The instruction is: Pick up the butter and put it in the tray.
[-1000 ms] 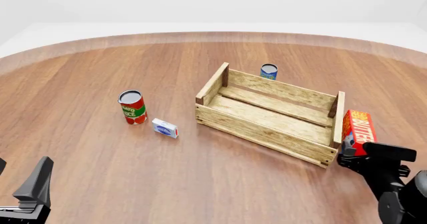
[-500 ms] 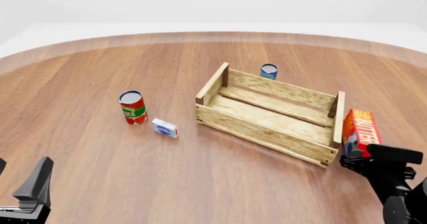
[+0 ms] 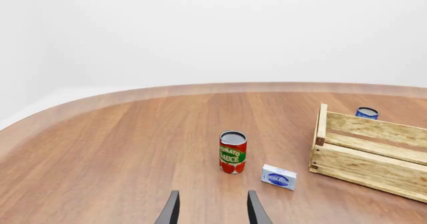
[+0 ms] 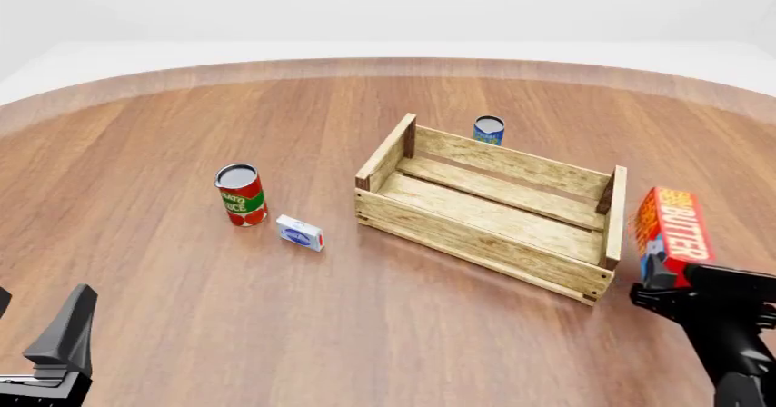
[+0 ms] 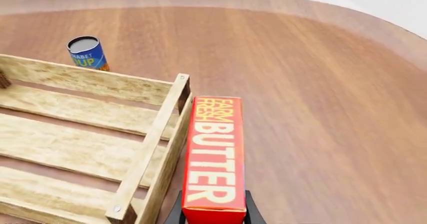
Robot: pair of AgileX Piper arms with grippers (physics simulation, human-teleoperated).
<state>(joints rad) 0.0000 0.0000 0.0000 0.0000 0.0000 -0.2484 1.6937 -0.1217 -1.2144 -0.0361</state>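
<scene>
Wooden table [image 4: 158, 271] holds the tray [image 4: 492, 205], slatted crate, nothing inside it. Right gripper [image 4: 670, 278] is clamped on the butter [image 4: 674, 229], carton held just outside the tray's right end wall, looks lifted; left gripper [image 3: 212, 211] idle at the near left, fingers spread with nothing between. Smaller: red-and-green can [image 4: 240, 194], blue can [image 4: 489, 130] behind the tray, white-and-blue box [image 4: 298, 233] beside the red can.

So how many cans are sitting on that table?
2. The tomato sauce can stands left of the wooden crate, beside a small white-and-blue box. The blue soup can stands behind the crate's far wall.
</scene>
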